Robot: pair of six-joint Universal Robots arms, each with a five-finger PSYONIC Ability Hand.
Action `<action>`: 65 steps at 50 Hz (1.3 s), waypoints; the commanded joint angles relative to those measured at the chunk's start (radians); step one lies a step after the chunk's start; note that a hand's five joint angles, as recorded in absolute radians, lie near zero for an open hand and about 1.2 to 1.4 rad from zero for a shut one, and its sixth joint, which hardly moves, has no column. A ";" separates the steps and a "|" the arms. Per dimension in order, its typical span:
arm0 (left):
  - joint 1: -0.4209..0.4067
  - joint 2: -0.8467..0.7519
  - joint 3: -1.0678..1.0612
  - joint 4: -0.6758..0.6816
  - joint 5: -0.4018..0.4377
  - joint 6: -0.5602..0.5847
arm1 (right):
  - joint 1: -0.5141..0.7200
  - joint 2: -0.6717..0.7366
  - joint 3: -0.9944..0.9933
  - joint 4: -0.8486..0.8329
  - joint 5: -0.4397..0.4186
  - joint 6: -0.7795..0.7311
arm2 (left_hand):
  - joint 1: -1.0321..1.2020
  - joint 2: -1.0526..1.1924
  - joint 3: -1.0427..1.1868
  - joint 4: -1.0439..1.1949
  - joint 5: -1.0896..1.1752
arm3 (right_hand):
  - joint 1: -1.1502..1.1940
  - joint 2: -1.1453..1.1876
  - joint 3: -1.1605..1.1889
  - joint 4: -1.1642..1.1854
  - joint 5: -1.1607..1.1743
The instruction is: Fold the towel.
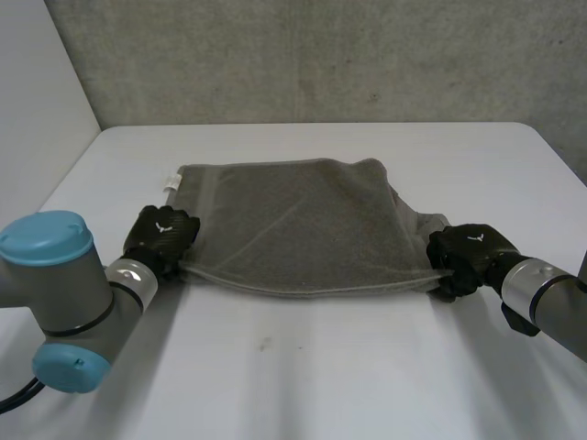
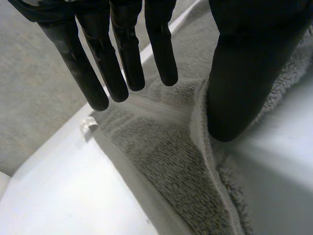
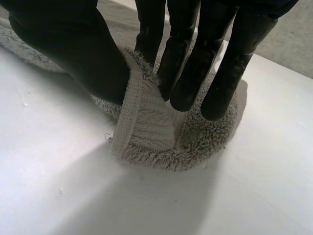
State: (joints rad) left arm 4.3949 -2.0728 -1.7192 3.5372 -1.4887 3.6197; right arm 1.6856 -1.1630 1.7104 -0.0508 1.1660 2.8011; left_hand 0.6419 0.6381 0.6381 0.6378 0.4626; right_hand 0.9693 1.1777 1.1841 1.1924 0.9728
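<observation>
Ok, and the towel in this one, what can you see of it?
The towel is grey terry cloth with a flat woven hem band and a small white tag at its far left corner. It lies spread on the white table, seemingly doubled, cloth bunched at its right side. The left hand is at its near left corner, partly open; the right hand pinches the near right corner, pulled up from the table.
</observation>
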 commanded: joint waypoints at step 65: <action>-0.037 -0.038 0.984 -0.443 -0.127 0.290 | 0.187 0.112 -0.916 0.036 0.405 -0.698 | 0.754 0.758 0.758 0.758 0.759 | 0.427 0.219 0.212 0.204 0.249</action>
State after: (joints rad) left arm 4.3928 -2.0946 -1.0906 2.9127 -1.5477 3.9384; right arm 1.8612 -1.0022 0.9793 0.4059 1.5541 2.0606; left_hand 1.1814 1.2175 1.2160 1.2174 1.0425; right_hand 0.9688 1.1777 1.1891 1.1925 0.9773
